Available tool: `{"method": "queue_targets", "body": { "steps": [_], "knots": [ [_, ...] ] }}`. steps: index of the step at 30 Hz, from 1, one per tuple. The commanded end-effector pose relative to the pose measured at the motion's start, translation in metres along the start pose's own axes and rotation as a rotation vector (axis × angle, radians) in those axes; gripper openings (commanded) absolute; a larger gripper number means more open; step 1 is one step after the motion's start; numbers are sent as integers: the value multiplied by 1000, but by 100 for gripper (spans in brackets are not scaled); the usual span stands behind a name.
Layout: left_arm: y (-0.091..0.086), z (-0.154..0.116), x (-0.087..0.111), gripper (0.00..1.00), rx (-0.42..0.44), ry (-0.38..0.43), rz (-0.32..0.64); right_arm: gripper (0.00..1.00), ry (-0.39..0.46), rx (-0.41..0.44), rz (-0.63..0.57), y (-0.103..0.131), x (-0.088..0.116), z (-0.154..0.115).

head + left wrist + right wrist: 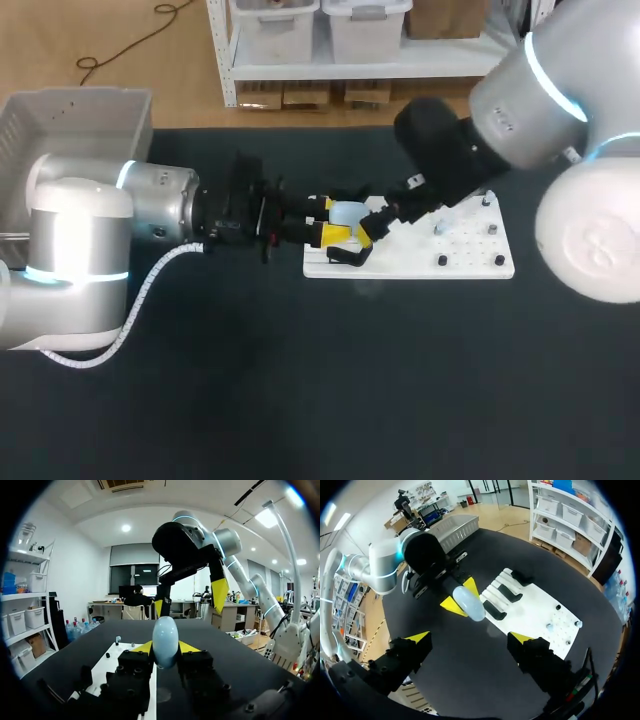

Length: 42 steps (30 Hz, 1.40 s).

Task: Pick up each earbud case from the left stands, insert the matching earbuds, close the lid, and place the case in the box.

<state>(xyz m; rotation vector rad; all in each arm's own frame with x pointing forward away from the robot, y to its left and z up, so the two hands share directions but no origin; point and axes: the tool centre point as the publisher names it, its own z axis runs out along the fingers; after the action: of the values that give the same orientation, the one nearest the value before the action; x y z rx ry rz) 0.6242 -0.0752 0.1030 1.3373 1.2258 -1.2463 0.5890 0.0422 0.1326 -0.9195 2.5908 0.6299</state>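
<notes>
Left end effector (460,596) clamped on pale blue earbud case (165,639), one yellow tip on each flank. The case is egg-shaped; its long axis runs straight out along the fingers, rounded end pointing away from the wrist toward the right end effector (470,639). Right end effector is spread wide, holding nothing, and points steeply down toward the case from above and just ahead of it, not touching. Case hangs clear above the desk (320,390). White board (470,264) lies under and beyond the left tips, its dark stands (495,611) just beside the case. Bare desk on the near side of both end effectors; grey box (80,115) well behind the left wrist. Left forearm level; right arm angles down from the far corner.
</notes>
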Motion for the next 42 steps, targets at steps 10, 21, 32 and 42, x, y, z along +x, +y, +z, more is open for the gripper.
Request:
{"method": "queue_targets", "body": {
  "steps": [10,21,32,42],
  "knots": [
    [1,0,0,0,2,0,0,100,23,7,33,-10,-14,20],
    [1,0,0,0,2,0,0,100,20,19,60,-19,-17,25],
    [1,0,0,0,2,0,0,100,14,31,78,-26,-20,26],
    [1,0,0,0,2,0,0,100,-18,46,94,-32,-26,17]
  ]
}}
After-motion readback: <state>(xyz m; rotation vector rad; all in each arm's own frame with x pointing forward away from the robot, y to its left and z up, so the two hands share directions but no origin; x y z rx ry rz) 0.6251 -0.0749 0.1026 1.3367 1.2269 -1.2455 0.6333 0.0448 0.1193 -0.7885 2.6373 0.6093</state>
